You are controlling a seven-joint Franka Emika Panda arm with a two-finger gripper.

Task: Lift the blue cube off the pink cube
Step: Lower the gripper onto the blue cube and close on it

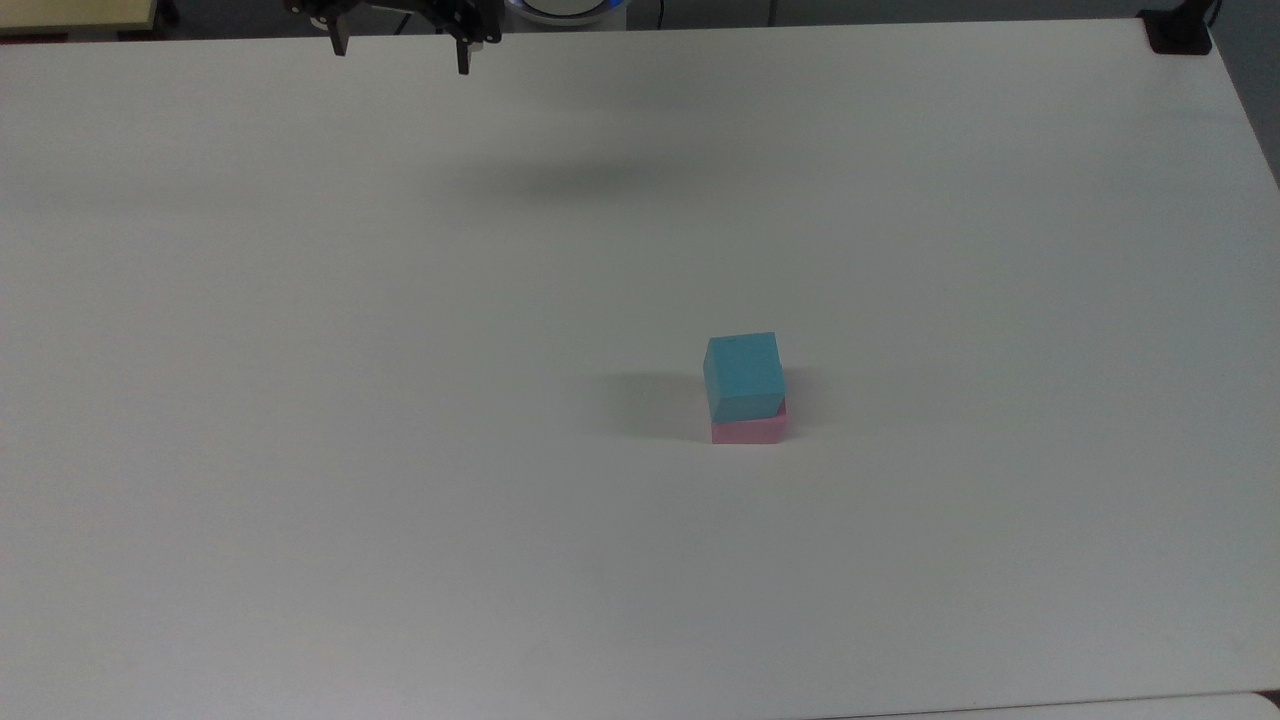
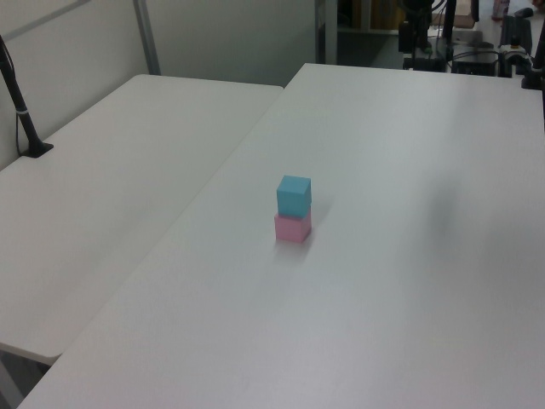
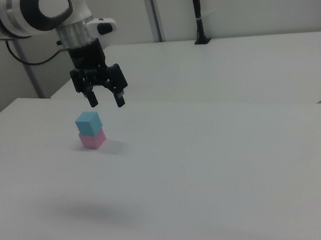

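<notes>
The blue cube [image 1: 743, 376] sits on the pink cube [image 1: 748, 431], well apart from the raised, released pincer [image 3: 106, 99] above the white bench [image 1: 400, 400].

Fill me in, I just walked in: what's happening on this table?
A robot arm's gripper hangs open above the white table, holding nothing. The blue cube sits stacked on the pink cube, untouched. In the top view the fingers are near the far edge, well away from the stack, so the lift hasn't started.
</notes>
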